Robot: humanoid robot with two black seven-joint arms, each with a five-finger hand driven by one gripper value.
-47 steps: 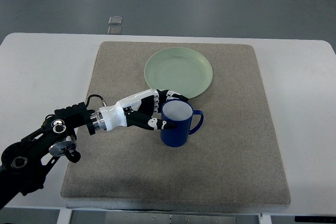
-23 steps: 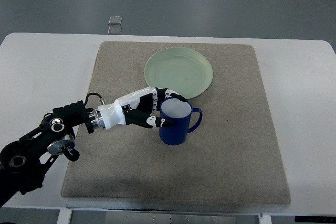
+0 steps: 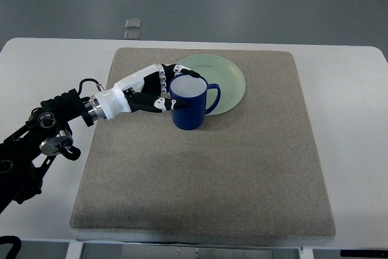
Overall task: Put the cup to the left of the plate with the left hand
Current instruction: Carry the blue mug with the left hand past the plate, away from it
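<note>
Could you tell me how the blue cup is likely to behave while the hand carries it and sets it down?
The blue cup looks rigid, so the left hand probably won't deform it. It appears empty, so likely light. Being taller than wide with a side handle, it might tip if released tilted, especially on the plate rim.

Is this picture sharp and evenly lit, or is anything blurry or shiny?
Top view: light is soft and even, with only faint shadows under the blue cup and the left hand; the green plate shows no strong glare; the cup, the fingers and the grey mat all look sharp, no motion blur.
</note>
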